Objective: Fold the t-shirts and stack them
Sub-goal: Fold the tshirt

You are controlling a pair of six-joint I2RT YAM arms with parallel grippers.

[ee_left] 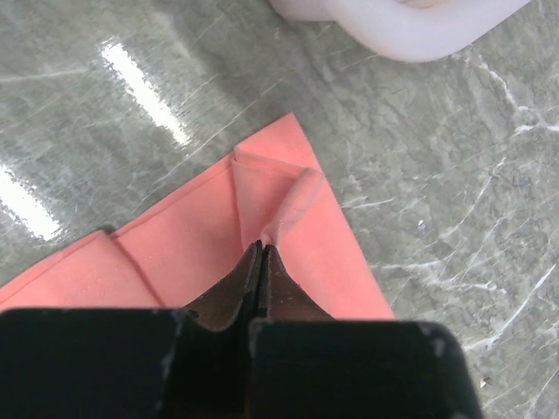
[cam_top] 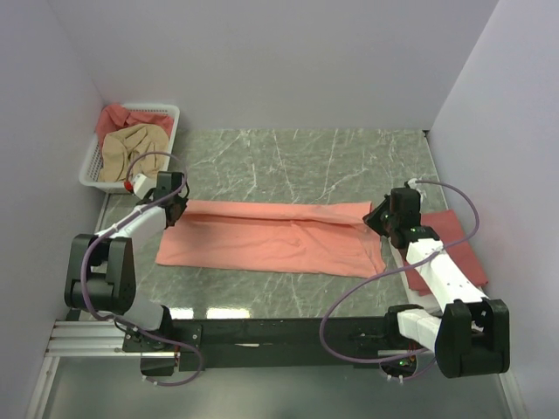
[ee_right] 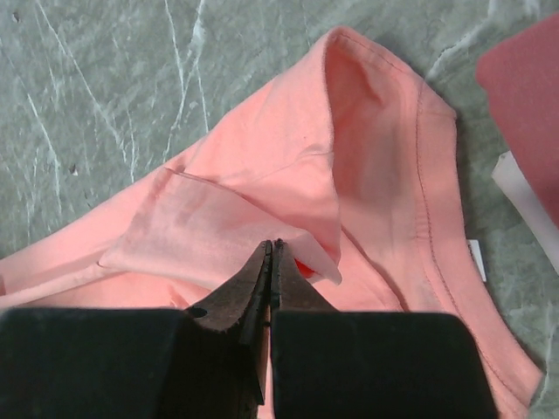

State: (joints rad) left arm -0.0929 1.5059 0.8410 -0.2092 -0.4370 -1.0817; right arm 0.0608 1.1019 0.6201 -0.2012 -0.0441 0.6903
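Top external view: the salmon shirt (cam_top: 271, 236) lies spread flat across the middle of the green marbled worktop (cam_top: 306, 157), folded into a long band that runs left to right, with a lengthwise crease along its middle and a ragged, wider right end. The left fingers (cam_top: 174, 206) sit on its upper left corner and the right fingers (cam_top: 381, 216) on its upper right corner. A red shirt (cam_top: 458, 244) lies flat just right of the salmon one, partly under the right arm. In the far left corner a white basket (cam_top: 166, 113) holds a crumpled beige shirt (cam_top: 131, 148) with a rose-red shirt (cam_top: 118, 116) behind it. Left wrist view: the left fingers (ee_left: 255, 271) are pressed together, pinching a small raised ridge of salmon cloth at the shirt's corner; the corner's top layer is turned back in a small fold, and the basket's rim (ee_left: 410, 30) shows at the upper edge, apart from the shirt. Right wrist view: the right fingers (ee_right: 262, 271) are pressed together on a paler flap of the salmon cloth; beyond them a stitched hem curves round the shirt's end, and the red shirt (ee_right: 524, 105) lies near it at the right.
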